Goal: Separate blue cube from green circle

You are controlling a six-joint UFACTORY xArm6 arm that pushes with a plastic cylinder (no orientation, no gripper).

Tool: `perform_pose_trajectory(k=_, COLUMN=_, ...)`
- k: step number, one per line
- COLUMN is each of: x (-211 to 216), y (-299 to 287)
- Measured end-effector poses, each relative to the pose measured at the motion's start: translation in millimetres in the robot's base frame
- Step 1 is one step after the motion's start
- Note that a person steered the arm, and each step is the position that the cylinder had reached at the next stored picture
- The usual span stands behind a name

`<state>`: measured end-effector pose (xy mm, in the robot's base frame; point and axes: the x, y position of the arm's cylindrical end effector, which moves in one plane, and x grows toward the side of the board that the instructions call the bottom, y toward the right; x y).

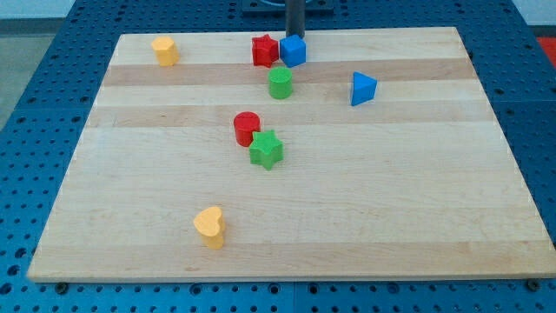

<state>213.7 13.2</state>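
Wooden board (417, 217) filling most of the view, pale planks, set on a blue perforated table (26, 113).

Dark rod (294, 17) dropping in at the view's top, near 12 o'clock of the board. No jaws here, nothing gripped: just 1 straight rod. My tip (294, 36) sits right behind the blue cube (293, 50), at its 12 o'clock, seemingly touching its far top edge; actual contact hard to confirm, since the cube hides the very end.

Blue cube close to the board's far edge, turned so 1 vertical corner faces the view's bottom, 2 side faces showing. No long axis to speak of, being a cube. Pressed against the red star (264, 50) at its 9 o'clock, the 2 touching.

Green circle (280, 83), an upright cylinder, at the cube's 7 o'clock, just beside it, a thin strip of wood between them. Round, so no heading to read.

Blue triangle (363, 88) well apart at the cube's 4 o'clock, 1 point aimed toward the view's right.

Mid-board: red cylinder (247, 128) touching the green star (267, 149), the star at the cylinder's 5 o'clock.

Yellow heart (209, 225) alone toward 7 o'clock of the board, near the front edge. A 2nd yellow block (164, 49), shape unclear, at the far left corner, around 10 o'clock.
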Motion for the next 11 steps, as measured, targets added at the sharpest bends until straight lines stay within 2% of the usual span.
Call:
perform_pose_trajectory(k=1, x=42.7, y=18.1)
perform_pose_trajectory(k=2, x=60.5, y=31.3)
perform_pose_trajectory(k=5, x=39.9, y=25.2)
perform_pose_trajectory(k=6, x=36.1, y=-6.7)
perform_pose_trajectory(k=7, x=67.2, y=-12.7)
perform_pose_trajectory(k=9, x=111.8, y=8.1)
perform_pose_trajectory(k=10, x=135.2, y=50.8)
perform_pose_trajectory(k=11, x=138.5, y=109.2)
